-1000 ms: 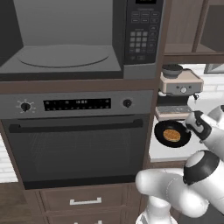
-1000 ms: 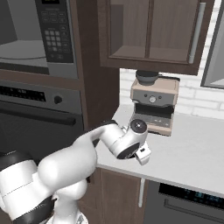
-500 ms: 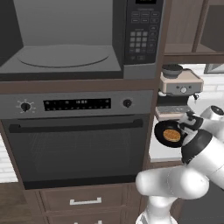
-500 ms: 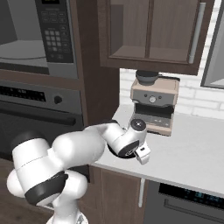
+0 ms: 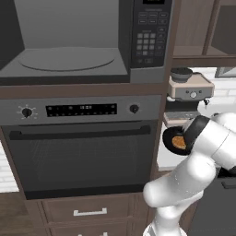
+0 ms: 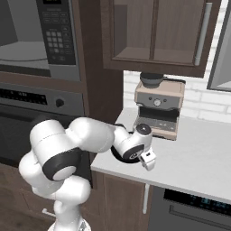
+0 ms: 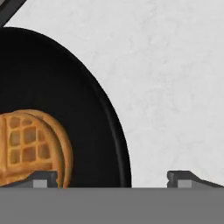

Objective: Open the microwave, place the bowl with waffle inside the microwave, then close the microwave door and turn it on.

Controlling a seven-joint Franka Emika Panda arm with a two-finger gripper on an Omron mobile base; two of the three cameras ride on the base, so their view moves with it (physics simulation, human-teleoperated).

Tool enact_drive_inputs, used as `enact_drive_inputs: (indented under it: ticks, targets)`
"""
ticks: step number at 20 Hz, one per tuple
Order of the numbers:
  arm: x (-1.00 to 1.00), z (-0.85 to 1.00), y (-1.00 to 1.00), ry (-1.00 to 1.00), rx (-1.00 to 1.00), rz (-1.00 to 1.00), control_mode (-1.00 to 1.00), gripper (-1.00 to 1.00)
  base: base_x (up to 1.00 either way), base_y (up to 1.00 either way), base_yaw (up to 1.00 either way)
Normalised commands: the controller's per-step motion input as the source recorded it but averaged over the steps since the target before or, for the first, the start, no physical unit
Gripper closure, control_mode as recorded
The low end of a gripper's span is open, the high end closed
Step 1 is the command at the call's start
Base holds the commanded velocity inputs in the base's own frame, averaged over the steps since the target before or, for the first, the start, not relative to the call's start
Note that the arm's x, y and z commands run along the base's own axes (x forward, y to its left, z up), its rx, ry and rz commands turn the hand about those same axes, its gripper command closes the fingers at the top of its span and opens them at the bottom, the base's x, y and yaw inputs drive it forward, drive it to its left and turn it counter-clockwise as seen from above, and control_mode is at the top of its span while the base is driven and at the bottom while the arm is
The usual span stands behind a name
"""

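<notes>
The microwave (image 5: 69, 57) stands open, its light grey inside and round turntable bare, with the keypad (image 5: 150, 37) to the right. A dark panel at the far left edge (image 5: 8, 32) looks like the microwave door swung open. The black bowl (image 5: 171, 138) with the golden waffle (image 5: 179, 143) sits on the white counter beside the oven, partly behind my arm. In the hand view the bowl (image 7: 65, 100) and waffle (image 7: 30, 146) lie close below. My gripper (image 7: 111, 179) is open astride the bowl's rim, one fingertip (image 7: 43, 178) over the waffle, the other over the counter.
A beige coffee machine (image 6: 160, 103) stands on the counter (image 6: 194, 158) just behind the bowl. The black oven (image 5: 83, 152) with its long bar handle sits under the microwave. Wooden upper cabinets (image 6: 153, 31) hang above the counter.
The arm has folded, its elbow swinging toward the oven side, while the hand has stayed at about the same height over the bowl. The jaws have stayed open and the bowl has not moved.
</notes>
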Motion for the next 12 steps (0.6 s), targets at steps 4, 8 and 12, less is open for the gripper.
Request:
enact_drive_inputs:
  ticks: [4, 8, 12]
  targets:
    - [0.25, -0.25, 0.00, 0.05, -0.01, 0.00, -1.00, -1.00, 0.00, 0.00, 0.00]
    - [0.22, -0.19, 0.00, 0.05, -0.04, 0.00, -1.00, 1.00, 0.00, 0.00, 0.00]
    - [0.09, -0.16, -0.03, 0.01, 0.00, 0.00, -1.00, 1.00, 0.00, 0.00, 0.00]
